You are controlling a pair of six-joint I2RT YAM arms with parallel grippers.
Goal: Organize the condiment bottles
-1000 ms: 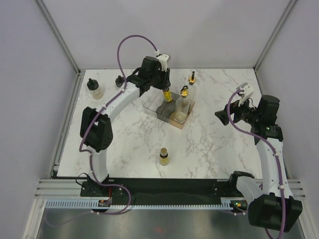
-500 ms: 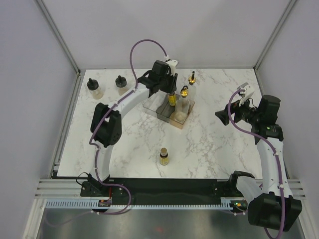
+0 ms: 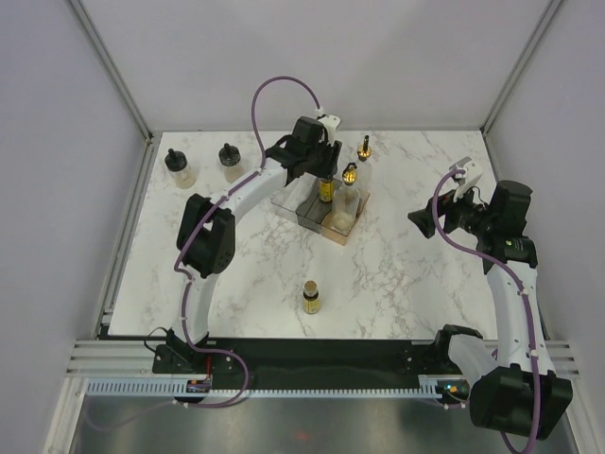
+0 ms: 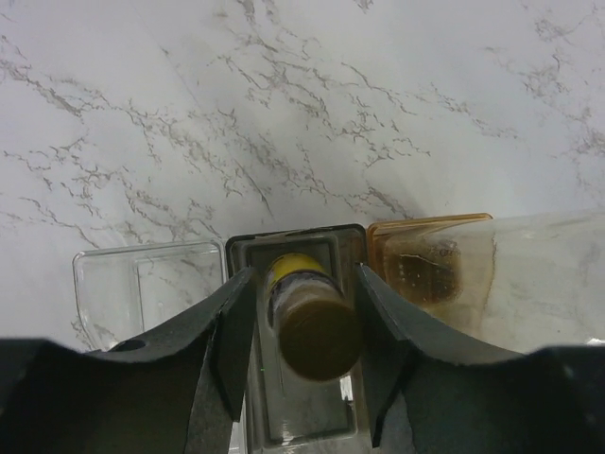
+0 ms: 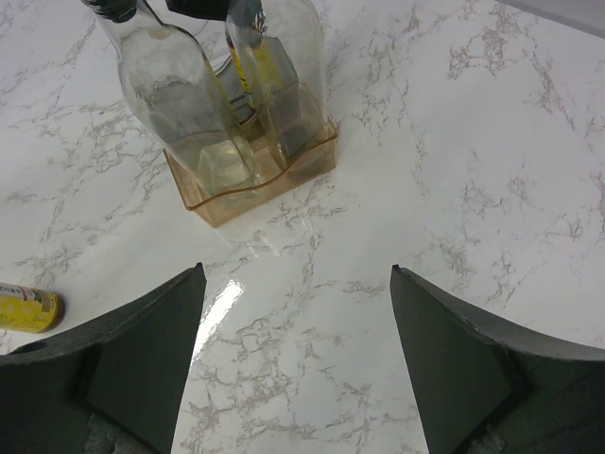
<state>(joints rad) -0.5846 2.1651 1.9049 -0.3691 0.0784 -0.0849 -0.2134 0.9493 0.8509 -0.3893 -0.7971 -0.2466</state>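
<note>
My left gripper stands over the tray with its jaws either side of a tiny amber, yellow-labelled, gold-capped bottle. That bottle is upright in the grey compartment, and a small gap shows on each side of it. Two tall clear bottles with gold pourers stand in the peach compartment. The second amber bottle stands on the table. Two squat black-capped bottles stand at the back left. My right gripper is open and empty.
The tray's clear compartment holds nothing. The table is white marble with enclosure walls on the left, back and right. My right arm hangs over the table's right side.
My left gripper moved right and down with the amber bottle, setting it into the grey compartment. It uncovered the second squat bottle. My right arm has not moved.
</note>
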